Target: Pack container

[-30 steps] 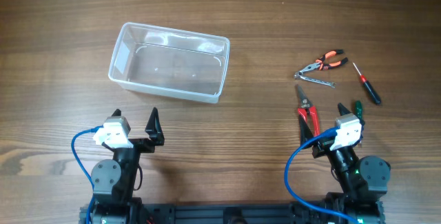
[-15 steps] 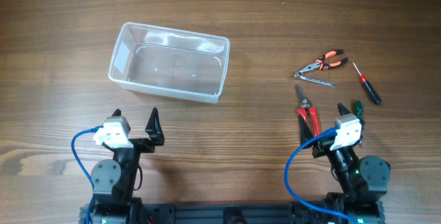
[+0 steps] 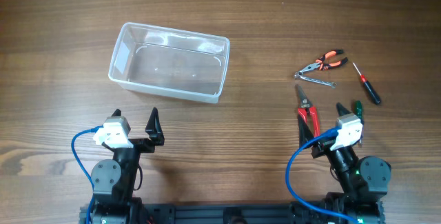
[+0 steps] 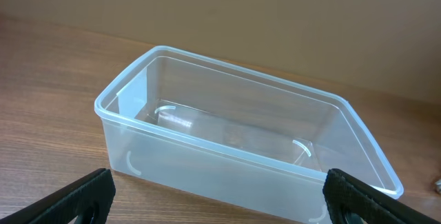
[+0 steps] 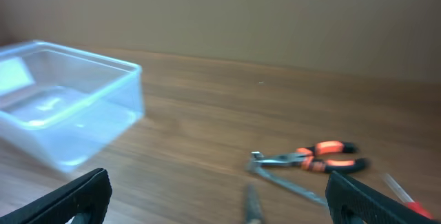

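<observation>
The clear plastic container (image 3: 169,70) stands empty at the left middle of the table; it also shows in the left wrist view (image 4: 234,151) and the right wrist view (image 5: 65,107). My left gripper (image 3: 155,127) is open and empty, just in front of the container. My right gripper (image 3: 320,124) is open and empty at the near right. Red-handled pliers (image 3: 308,112) lie between its fingers' reach. Orange-handled pliers (image 3: 322,62) (image 5: 310,160), a metal tool (image 3: 315,80) and a red-and-black screwdriver (image 3: 366,83) lie beyond it. A green-handled tool (image 3: 358,107) lies by its right finger.
The wooden table (image 3: 262,17) runs wide behind the tools and the container. The arm bases and blue cables (image 3: 83,155) sit at the near edge.
The overhead view shows no movement. The right wrist view is blurred.
</observation>
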You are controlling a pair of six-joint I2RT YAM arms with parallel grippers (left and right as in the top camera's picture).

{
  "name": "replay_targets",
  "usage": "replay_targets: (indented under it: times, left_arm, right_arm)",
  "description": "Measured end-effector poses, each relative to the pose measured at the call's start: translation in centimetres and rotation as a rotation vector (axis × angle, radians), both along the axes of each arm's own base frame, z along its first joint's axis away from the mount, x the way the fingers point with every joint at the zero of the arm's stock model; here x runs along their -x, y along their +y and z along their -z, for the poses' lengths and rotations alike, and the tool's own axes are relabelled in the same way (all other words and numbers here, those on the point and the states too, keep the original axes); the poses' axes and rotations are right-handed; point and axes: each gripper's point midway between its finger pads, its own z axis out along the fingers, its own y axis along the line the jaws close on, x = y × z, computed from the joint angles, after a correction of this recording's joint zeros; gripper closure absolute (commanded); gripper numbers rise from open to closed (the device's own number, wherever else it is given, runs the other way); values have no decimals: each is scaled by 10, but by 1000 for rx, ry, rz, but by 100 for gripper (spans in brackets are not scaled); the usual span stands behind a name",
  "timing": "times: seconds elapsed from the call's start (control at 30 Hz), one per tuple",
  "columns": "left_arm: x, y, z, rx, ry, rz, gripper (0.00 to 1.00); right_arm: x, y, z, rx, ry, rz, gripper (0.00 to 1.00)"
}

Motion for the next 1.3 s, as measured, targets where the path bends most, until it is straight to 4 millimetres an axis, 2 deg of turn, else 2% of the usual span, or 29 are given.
replay_targets:
  times: [0.17, 0.27, 0.37, 0.5, 0.6, 0.77, 0.87, 1.0, 1.13, 1.2, 1.3]
  left_arm:
    - [0, 0, 0, 0, 0, 0, 0]
    - [0, 0, 0, 0, 0, 0, 0]
    - [0, 0, 0, 0, 0, 0, 0]
    - [0, 0, 0, 0, -1, 0, 0]
    - [0, 0, 0, 0, -1, 0, 0]
    - [0, 0, 0, 0, 0, 0, 0]
    - [0, 0, 0, 0, 0, 0, 0]
    - [0, 0, 0, 0, 0, 0, 0]
    - [0, 0, 0, 0, 0, 0, 0]
    - [0, 0, 0, 0, 0, 0, 0]
    - [0, 0, 0, 0, 0, 0, 0]
  right_arm:
    - [7, 22, -13, -227, 32, -111, 1]
    - [10, 26, -15, -316, 78, -126, 0]
    - [17, 25, -41, -361, 133, -105, 0]
    - [16, 18, -102, -292, 164, -58, 0]
    - [0, 8, -136, -204, 254, -8, 1]
    - [-49, -9, -182, -53, 379, 41, 0]
    - [-80, -5, -203, -77, 404, 11, 0]
    - [-111, 9, -204, -202, 444, -59, 0]
    - [-146, 25, -180, -277, 522, -58, 3]
    - [-157, 46, -160, -264, 578, -35, 4]
    - [-166, 89, -128, -220, 656, -13, 6]
